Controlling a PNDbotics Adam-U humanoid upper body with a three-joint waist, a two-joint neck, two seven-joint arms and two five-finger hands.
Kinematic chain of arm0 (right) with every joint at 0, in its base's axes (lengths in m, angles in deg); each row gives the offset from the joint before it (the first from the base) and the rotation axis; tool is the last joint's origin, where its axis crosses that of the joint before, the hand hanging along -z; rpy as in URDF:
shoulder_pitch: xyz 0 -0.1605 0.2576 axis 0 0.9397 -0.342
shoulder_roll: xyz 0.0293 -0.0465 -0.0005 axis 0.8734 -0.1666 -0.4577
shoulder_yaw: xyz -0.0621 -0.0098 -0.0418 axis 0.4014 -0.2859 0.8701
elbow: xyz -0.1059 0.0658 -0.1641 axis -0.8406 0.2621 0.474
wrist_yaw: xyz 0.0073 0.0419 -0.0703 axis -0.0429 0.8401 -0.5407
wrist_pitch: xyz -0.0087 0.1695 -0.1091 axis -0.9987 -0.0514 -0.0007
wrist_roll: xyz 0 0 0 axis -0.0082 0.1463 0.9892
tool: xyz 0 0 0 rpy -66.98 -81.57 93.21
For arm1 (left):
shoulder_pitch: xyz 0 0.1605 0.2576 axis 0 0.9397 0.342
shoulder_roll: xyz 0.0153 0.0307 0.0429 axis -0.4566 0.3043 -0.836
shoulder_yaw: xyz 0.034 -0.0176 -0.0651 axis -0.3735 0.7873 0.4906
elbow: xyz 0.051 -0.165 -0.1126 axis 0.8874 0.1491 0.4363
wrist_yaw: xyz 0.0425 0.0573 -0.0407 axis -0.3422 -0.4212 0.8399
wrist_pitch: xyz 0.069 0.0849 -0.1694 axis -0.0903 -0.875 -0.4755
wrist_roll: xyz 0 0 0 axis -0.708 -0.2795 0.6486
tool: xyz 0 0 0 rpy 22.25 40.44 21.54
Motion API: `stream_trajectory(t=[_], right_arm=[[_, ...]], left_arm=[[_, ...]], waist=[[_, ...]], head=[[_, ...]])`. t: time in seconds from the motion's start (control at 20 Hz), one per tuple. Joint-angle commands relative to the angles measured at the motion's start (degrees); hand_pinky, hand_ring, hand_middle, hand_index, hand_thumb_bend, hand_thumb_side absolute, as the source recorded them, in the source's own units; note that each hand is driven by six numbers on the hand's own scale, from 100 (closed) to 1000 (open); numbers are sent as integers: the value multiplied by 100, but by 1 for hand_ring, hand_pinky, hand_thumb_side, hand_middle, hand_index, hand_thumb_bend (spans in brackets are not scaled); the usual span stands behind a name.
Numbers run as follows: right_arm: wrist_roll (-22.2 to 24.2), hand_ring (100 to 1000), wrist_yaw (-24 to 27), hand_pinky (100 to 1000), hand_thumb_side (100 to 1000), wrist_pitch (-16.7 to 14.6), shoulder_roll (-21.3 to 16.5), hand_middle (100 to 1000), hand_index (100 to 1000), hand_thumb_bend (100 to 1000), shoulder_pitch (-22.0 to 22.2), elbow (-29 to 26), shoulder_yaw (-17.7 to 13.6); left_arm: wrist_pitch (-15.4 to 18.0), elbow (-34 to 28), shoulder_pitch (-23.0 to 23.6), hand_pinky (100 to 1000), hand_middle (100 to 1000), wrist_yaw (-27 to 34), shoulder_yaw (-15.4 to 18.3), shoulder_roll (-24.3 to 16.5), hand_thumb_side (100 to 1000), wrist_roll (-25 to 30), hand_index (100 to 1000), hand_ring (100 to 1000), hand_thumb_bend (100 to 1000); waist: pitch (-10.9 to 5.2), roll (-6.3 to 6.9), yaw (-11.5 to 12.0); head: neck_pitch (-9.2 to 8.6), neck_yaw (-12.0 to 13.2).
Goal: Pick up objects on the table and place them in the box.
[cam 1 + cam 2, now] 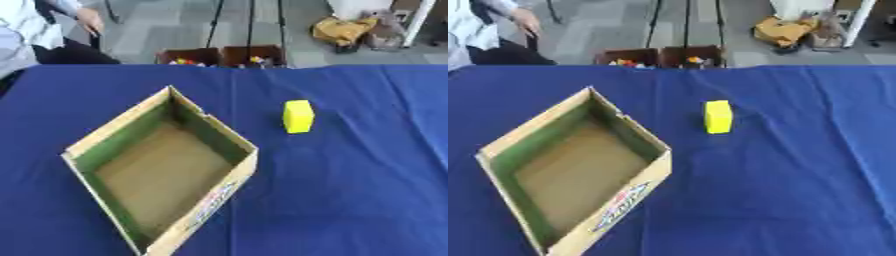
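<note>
I see the box (162, 172) empty, the yellow block (298, 116) mid-table right of it, and neither hand in view, so fingers unknown.

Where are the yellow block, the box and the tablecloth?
block (298, 116), left eye view, its front face.
box (213, 200), left eye view, its near printed wall.
tablecloth (798, 190), right eye view, bare blue stretch.

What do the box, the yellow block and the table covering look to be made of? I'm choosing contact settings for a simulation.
Box: cardboard by its look, with tan matte walls, a greenish inner lining and a printed side.
Yellow block: smooth, even colour, flat faces; plastic, foam or painted wood, I cannot tell which.
Table covering: blue cloth, matte, with soft creases.
</note>
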Motion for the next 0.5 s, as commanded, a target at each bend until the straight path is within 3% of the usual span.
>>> stream_trajectory(t=[0.05, 0.3, 0.5], right_arm=[[-33, 807, -16, 782, 656, -70, -131, 790, 857, 100, -2, -100, -27], [24, 815, 4, 787, 675, -70, -159, 794, 860, 100, -5, -100, -11], [86, 846, 20, 800, 788, -70, -469, 807, 871, 143, -175, -100, 133]], left_arm=[[48, -98, -30, 733, 879, -13, 51, -110, 1000, 26, 983, 714, 100], [78, -98, -15, 735, 880, -11, 36, -100, 1000, 56, 984, 715, 100], [94, -98, -5, 736, 881, 3, 14, -112, 1000, 80, 984, 717, 100]], waist=[[-132, -18, -12], [-123, 11, -15], [-136, 15, 9]], head=[[0, -197], [2, -247], [15, -252]])
